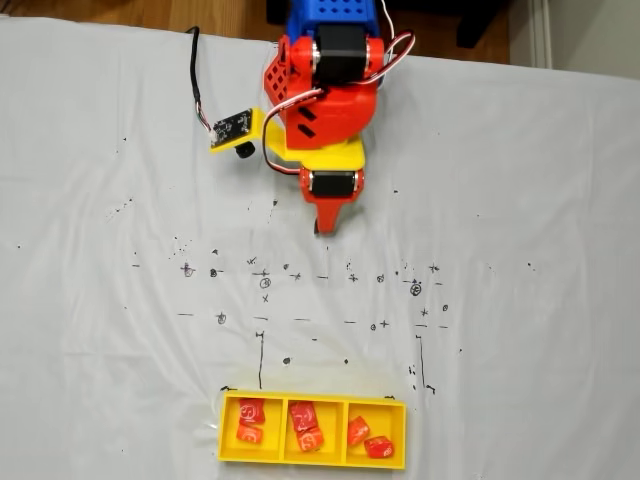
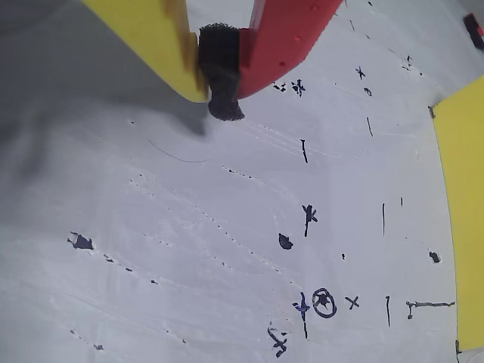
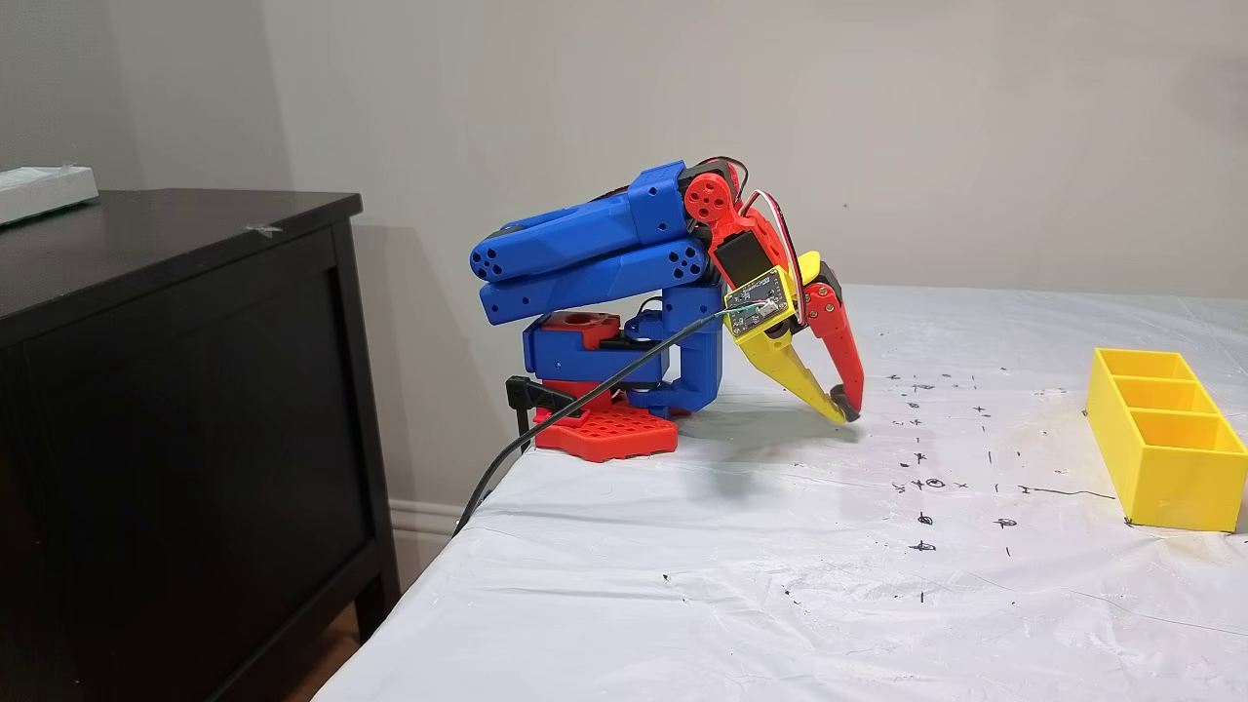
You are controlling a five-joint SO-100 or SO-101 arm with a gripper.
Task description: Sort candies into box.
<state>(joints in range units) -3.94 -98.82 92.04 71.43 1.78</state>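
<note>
The end effector (image 1: pixel 324 226) hung low over the surface (image 1: pixel 520 200), folded back close to the arm's base, its yellow and red fingers drawn together at the tip with only the black pad between them and nothing gripped, as the wrist view (image 2: pixel 219 94) showed plainly. The box (image 1: pixel 225 432) lay well apart from it, at the near edge of the overhead fixed view and almost straight below the tip, its long axis running left to right across that line. In the side fixed view the box (image 3: pixel 1170 478) sat far to the right of the end effector (image 3: pixel 844 413).

All six candies lay inside, two to a compartment: a pair on the left (image 1: pixel 251 410), a pair in the middle (image 1: pixel 303 415), a pair on the right (image 1: pixel 358 430). No loose candy could be seen on the marked sheet between tip and box. The sorting looked finished, so any coming move would probably be a reach straight out toward the box, or none.
</note>
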